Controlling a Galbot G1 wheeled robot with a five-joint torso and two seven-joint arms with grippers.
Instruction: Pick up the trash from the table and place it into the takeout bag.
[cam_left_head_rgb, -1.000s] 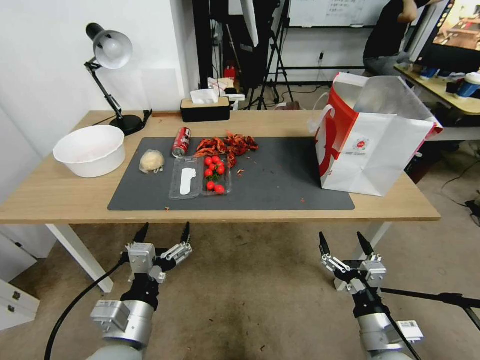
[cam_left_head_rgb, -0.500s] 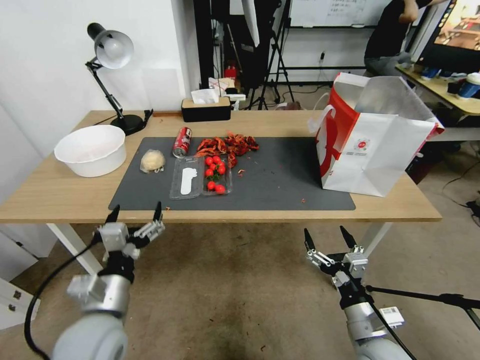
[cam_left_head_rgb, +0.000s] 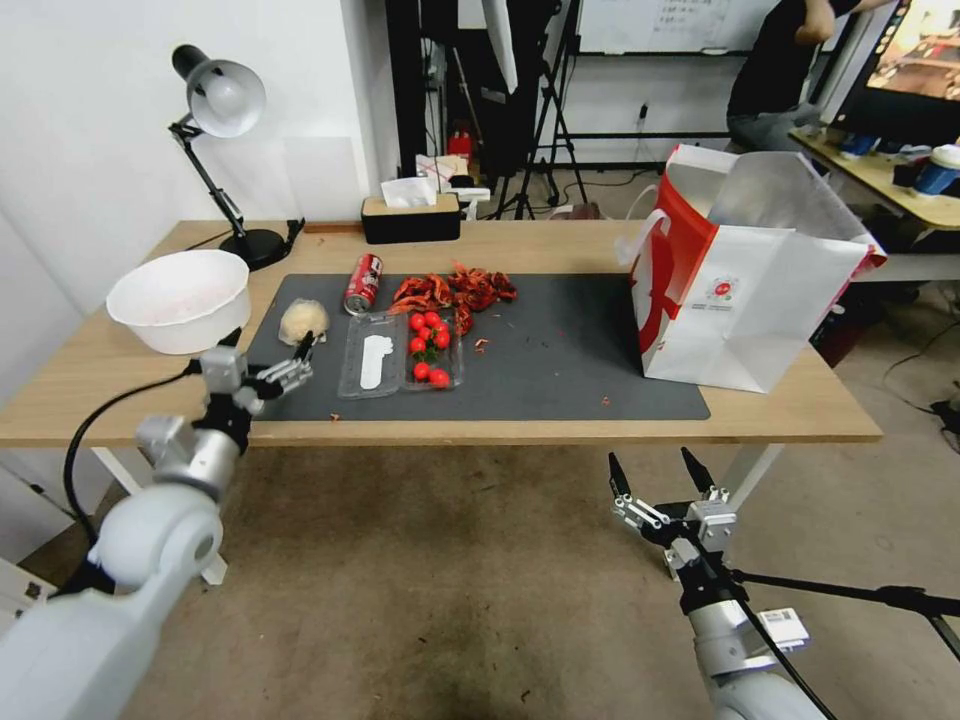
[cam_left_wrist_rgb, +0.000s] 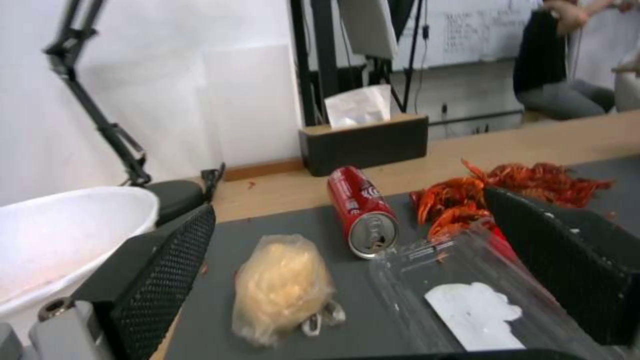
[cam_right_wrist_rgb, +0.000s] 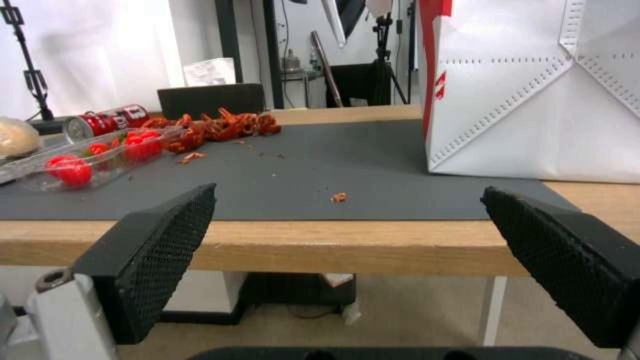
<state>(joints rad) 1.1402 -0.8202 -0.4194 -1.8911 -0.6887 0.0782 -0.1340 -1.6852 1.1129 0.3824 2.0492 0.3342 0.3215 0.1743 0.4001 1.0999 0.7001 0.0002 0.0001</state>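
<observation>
**Left end effector at wrapped lump**

Left end effector (cam_left_head_rgb: 268, 352) released, fingers spread, over the counter's (cam_left_head_rgb: 120, 385) near-left edge, just near of the plastic-wrapped beige lump (cam_left_head_rgb: 303, 322). Red drink can (cam_left_head_rgb: 363, 284) lies on its side just beyond. Takeout bag (cam_left_head_rgb: 745, 285) stands far right. Right end effector (cam_left_head_rgb: 655, 470) released, low before the counter.

A white basin (cam_left_head_rgb: 180, 298), desk lamp (cam_left_head_rgb: 222, 150), tissue box (cam_left_head_rgb: 410, 214) and tomato tray (cam_left_head_rgb: 430, 348) stand about.
</observation>
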